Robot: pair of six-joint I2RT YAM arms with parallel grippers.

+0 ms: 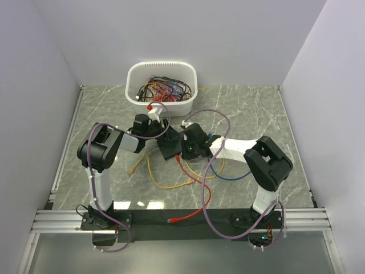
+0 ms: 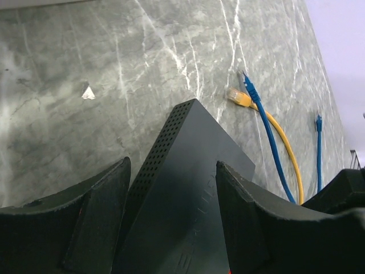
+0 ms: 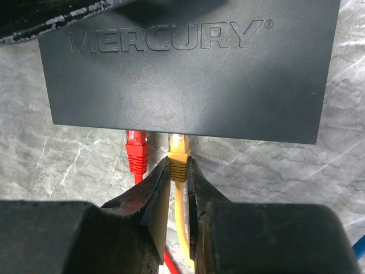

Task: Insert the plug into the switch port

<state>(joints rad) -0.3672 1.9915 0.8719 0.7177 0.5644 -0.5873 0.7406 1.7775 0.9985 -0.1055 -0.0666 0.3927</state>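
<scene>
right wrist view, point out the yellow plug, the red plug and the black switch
yellow plug (image 3: 178,160): right wrist view, on its yellow boot, just below the switch
red plug (image 3: 137,153): right wrist view, on its red boot
black switch (image 3: 188,85): right wrist view, on its top face under the logo

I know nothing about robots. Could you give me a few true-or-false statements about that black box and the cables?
1. The left gripper grips the switch. True.
2. The red plug lies far from the switch. False: the red plug sits at its edge, beside the yellow one.
3. The right gripper pinches the yellow plug. True.
4. The tub is empty. False: the tub holds cables.
</scene>
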